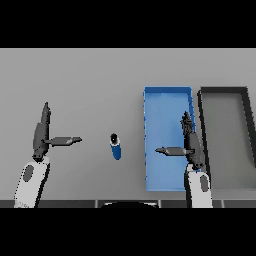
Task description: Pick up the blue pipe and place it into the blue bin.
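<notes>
- Two hands hover with fingers straight and spread: left hand (41, 134), right hand (189, 142) above the blue bin (167, 95).
- Blue pipe (116, 147) stands on the desk (90, 80) between them, untouched.
- Likely light, rigid, smooth; grasp mid-body.

Desk (85, 75): plain grey, fills most of the view
Light: even, soft, without strong shadows
Walls: hidden; floor: a dark strip at the bottom

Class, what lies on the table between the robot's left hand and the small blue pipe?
Nothing: in the head view, only bare grey table separates the left hand from the blue pipe.
</notes>
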Robot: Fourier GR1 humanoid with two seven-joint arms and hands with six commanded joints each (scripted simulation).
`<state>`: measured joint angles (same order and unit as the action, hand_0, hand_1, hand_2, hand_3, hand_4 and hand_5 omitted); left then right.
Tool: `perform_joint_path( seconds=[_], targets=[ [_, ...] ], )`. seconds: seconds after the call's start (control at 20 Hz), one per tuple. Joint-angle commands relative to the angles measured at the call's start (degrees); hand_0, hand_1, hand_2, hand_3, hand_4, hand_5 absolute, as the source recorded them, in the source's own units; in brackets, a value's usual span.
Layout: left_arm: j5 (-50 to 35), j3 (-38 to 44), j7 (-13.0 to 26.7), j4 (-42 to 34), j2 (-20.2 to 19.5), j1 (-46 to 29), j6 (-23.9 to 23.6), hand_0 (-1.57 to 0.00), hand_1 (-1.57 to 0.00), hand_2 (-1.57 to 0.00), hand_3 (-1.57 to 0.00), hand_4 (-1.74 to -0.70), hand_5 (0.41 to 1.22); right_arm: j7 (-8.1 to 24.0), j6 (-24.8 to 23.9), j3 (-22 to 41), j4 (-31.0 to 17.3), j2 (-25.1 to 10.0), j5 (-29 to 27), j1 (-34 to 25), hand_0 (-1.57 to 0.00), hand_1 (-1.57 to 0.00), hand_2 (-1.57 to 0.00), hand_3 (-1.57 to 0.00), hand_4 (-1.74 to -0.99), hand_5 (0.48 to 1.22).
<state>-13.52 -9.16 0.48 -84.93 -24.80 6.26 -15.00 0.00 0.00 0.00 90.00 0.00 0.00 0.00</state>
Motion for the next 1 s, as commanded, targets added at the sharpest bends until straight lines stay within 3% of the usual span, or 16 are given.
perform_joint_path(
  seconds=[0.0, 0.25, 0.3, 0.4, 0.55, 0.8, 0.95],
  targets=[
    [0.1, -0.1, -0.3, -0.1, 0.1, -0.1, -0.1, 0.0, 0.0, 0.0, 0.0, -1.01, 0.586, -0.1, 0.0, -0.1, 0.1, -0.1, -0.1, 0.1, 0.0, 0.0, 0.0, 0.0, -1.222, 0.603],
    [0.9, -1.1, -0.1, -0.9, 1.0, -0.5, -0.9, 0.0, 0.0, 0.0, 0.0, -1.01, 0.586, -0.8, 0.9, -0.3, 1.4, -0.9, -0.9, 1.5, 0.0, 0.0, 0.0, 0.0, -1.222, 0.603],
    [1.2, -2.9, -3.6, -2.3, -2.7, -2.6, 4.9, 0.0, 0.0, 0.0, 0.0, -1.01, 0.586, -4.6, 2.5, 1.3, 3.5, -4.2, 2.2, 4.0, 0.0, 0.0, 0.0, 0.0, -1.222, 0.603],
    [1.4, -3.8, -7.2, -2.7, -7.5, -5.0, 11.1, 0.0, 0.0, 0.0, 0.0, -1.01, 0.588, -6.8, 4.9, 3.4, 6.8, -7.1, 4.2, 7.1, 0.0, 0.0, 0.0, 0.0, -1.23, 0.601],
    [1.8, -4.9, -7.4, -3.6, -8.7, -5.2, 12.9, 0.0, 0.0, 0.0, 0.0, -1.01, 0.587, -4.0, 4.9, 3.7, 7.1, -8.2, 5.3, 6.4, 0.0, 0.0, 0.0, 0.0, -1.231, 0.599],
    [0.1, -6.6, -8.9, -5.9, -10.3, -6.5, 18.3, 0.0, 0.0, 0.0, 0.0, -1.02, 0.587, -3.1, 4.9, 4.4, 7.6, -8.3, 6.1, 6.0, 0.0, 0.0, 0.0, 0.0, -1.216, 0.587],
    [0.4, -9.1, -7.7, -8.0, -12.0, -6.5, 22.2, 0.0, 0.0, 0.0, 0.0, -1.03, 0.565, -5.5, 5.2, 4.2, 7.5, -8.9, 6.2, 6.3, 0.0, 0.0, 0.0, 0.0, -1.225, 0.595]
  ],
)
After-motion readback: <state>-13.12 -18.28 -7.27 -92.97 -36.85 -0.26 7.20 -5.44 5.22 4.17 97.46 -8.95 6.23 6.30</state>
